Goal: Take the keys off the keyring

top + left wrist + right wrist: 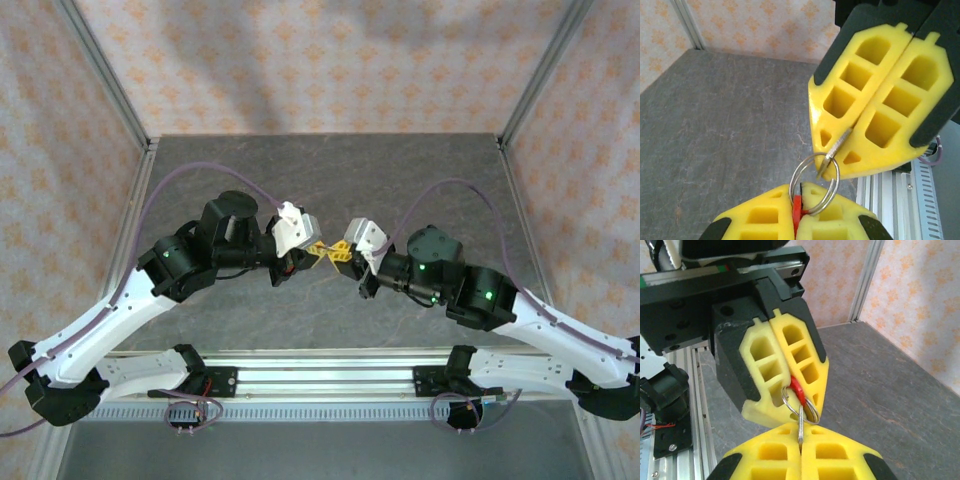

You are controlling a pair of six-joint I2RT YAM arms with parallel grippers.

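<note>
Left end effector point(799, 197): closed, its yellow fingers pinching the red tab point(797, 209) of the keyring point(835, 181).
Right end effector point(801, 432): closed, gripping the thin silvery key point(836, 148) in the seam between its yellow fingers.
Keyring: held in the air between the two end effectors. Its wire loop stands clear of the left fingers, and the red tab is clamped at the loop's edge.
Key: its shaft sticks out of the right fingertips and its free end crosses the loop's wire. The key is still on the ring.
End effectors, relation: tip to tip and very close, the ring and key bridging the small gap between them.
Table point(330, 180): dark grey and stone-patterned. From the top camera, the two arms meet above its middle, with the keyring lifted off the surface.
</note>
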